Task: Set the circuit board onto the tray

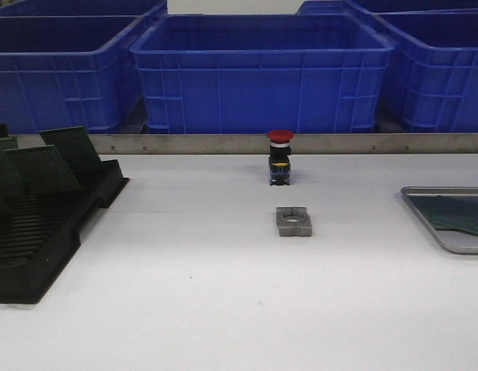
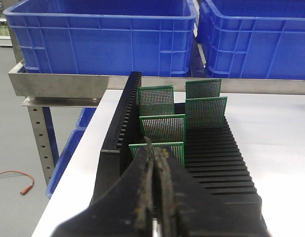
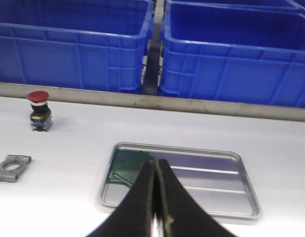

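Note:
Several green circuit boards (image 2: 162, 127) stand upright in a black slotted rack (image 2: 216, 158) at the table's left (image 1: 38, 247). My left gripper (image 2: 155, 144) is shut and empty, its tips just in front of the nearest standing board (image 2: 176, 148). The silver tray (image 1: 444, 190) lies at the right edge of the table with a green circuit board (image 1: 459, 214) lying flat in it. My right gripper (image 3: 156, 162) is shut with nothing in it, above the near side of the tray (image 3: 211, 180), next to the board (image 3: 125, 165) in its corner. Neither gripper shows in the front view.
A red-capped push button (image 1: 280, 157) stands mid-table, with a grey metal bracket (image 1: 293, 221) in front of it. Blue plastic crates (image 1: 262, 73) line the back behind a metal rail (image 1: 223, 144). The table's left edge drops off beside the rack.

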`<action>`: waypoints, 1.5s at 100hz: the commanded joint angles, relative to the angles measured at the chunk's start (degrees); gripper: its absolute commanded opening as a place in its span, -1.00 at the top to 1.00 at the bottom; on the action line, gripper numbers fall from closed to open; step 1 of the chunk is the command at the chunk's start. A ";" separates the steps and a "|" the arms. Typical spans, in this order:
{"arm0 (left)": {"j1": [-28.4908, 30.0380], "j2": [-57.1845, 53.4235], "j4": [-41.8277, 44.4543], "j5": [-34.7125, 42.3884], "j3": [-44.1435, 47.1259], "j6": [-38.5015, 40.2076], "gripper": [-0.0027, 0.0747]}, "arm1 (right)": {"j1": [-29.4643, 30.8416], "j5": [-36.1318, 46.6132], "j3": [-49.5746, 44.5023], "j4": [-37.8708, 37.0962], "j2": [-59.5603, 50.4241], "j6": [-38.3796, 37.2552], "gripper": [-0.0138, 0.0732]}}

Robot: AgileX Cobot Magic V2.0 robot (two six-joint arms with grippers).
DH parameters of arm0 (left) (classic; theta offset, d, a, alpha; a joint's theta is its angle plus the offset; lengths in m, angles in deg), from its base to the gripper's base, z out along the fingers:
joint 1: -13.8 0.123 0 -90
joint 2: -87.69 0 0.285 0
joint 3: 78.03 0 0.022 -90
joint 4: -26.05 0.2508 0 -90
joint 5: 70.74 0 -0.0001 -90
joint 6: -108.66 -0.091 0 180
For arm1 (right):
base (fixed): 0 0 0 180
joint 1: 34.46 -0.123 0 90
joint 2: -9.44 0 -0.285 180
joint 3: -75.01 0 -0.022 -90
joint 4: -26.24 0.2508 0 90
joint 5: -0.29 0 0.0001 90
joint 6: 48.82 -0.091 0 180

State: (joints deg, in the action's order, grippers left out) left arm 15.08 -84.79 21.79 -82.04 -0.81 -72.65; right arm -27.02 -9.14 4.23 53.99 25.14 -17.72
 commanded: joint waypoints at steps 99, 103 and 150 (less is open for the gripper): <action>0.08 -1.76 -0.58 4.68 2.75 0.02 0.98 | -5.56 12.14 -7.35 -31.65 -10.07 -34.39 0.82; 0.08 -1.76 -0.58 4.68 2.75 0.02 0.98 | -5.56 12.14 -7.35 -31.65 -10.07 -34.39 0.82; 0.08 -1.76 -0.58 4.68 2.75 0.02 0.98 | -5.56 12.14 -7.30 -31.65 -10.02 -34.39 0.82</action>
State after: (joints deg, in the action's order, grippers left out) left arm 15.08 -84.79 21.79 -81.83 -0.81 -72.65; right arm -32.42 -1.23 -3.80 22.62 16.72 -52.39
